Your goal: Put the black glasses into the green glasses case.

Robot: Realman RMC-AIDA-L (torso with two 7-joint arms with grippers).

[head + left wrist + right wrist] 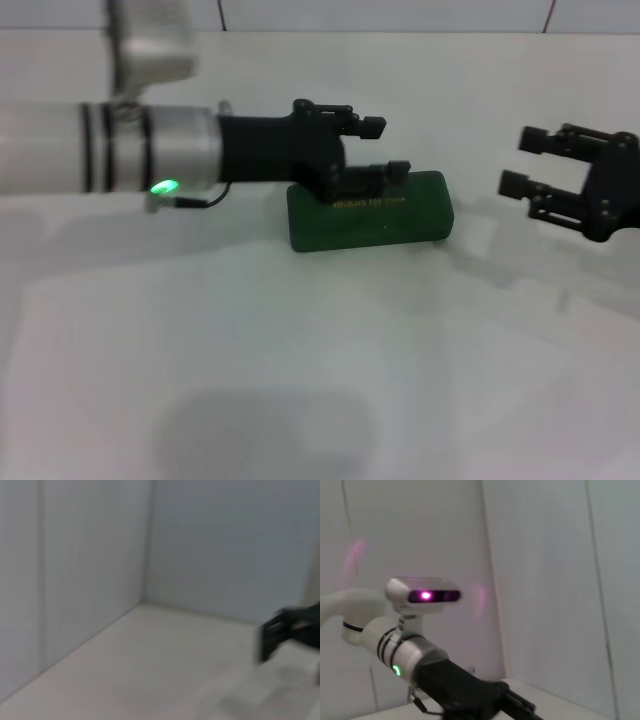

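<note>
Reaching in from the left edge, your left gripper (385,147) hovers over the green glasses case (368,211), which lies shut near the middle of the white table (320,380), toward its far edge. Fingers spread and empty, one above the lid and one beyond its rear edge, the gripper looks still too high to catch the lid and lift it, a judgement only. Your right gripper (523,163) is moving, released and holding nothing, near the right edge, well apart from the case. You see no black glasses in any view; whether they lie inside the case cannot be told.
</note>
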